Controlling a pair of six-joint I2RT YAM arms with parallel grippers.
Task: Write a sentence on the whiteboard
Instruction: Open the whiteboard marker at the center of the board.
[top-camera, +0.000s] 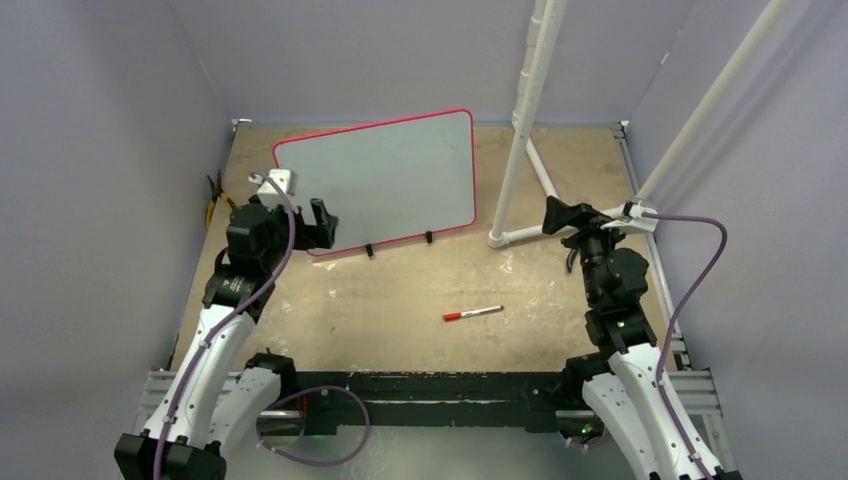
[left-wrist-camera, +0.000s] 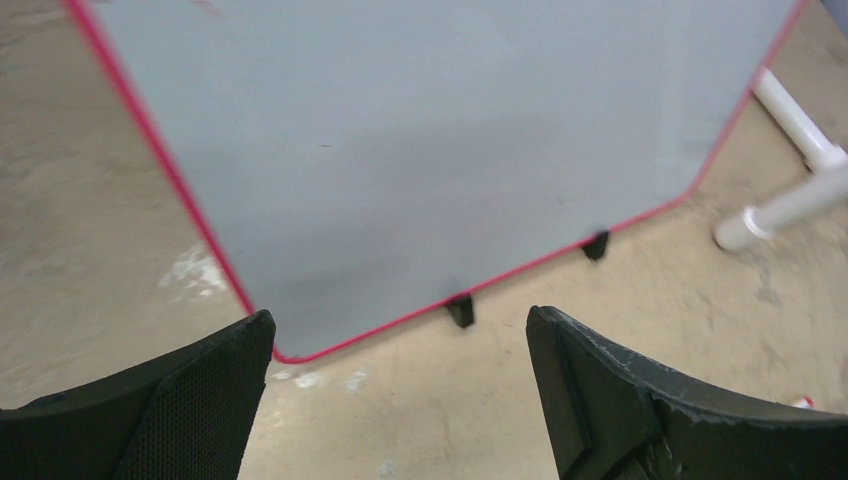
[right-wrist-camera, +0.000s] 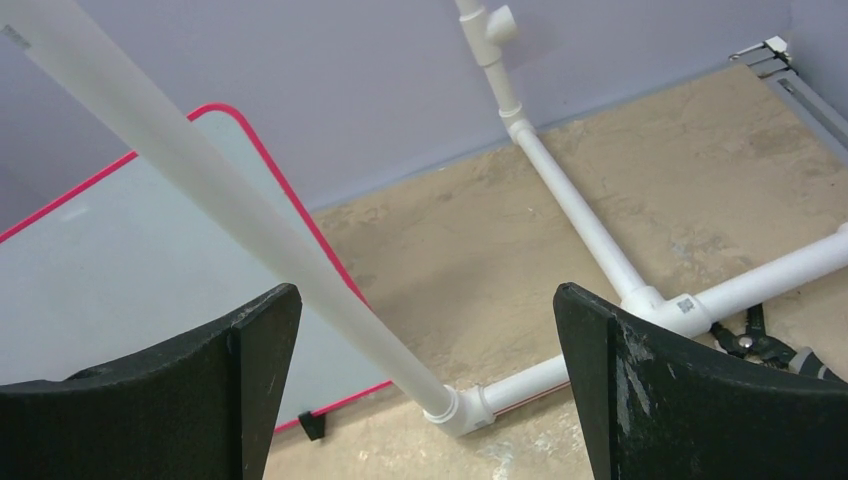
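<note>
Whiteboard (top-camera: 385, 175) standing on bench (top-camera: 400, 290), back left.
Left pincer (left-wrist-camera: 400, 330) gapes wide, empty, just before its lower corner; right pincer (right-wrist-camera: 428, 300) equally wide, empty, facing white pipe frame (right-wrist-camera: 580, 213).

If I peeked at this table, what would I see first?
Probably the big whiteboard with its red rim, standing toward the back left and looking blank. Next, the red-capped marker lying alone mid-table in front of it, and the white pipe frame rising on the right.
</note>
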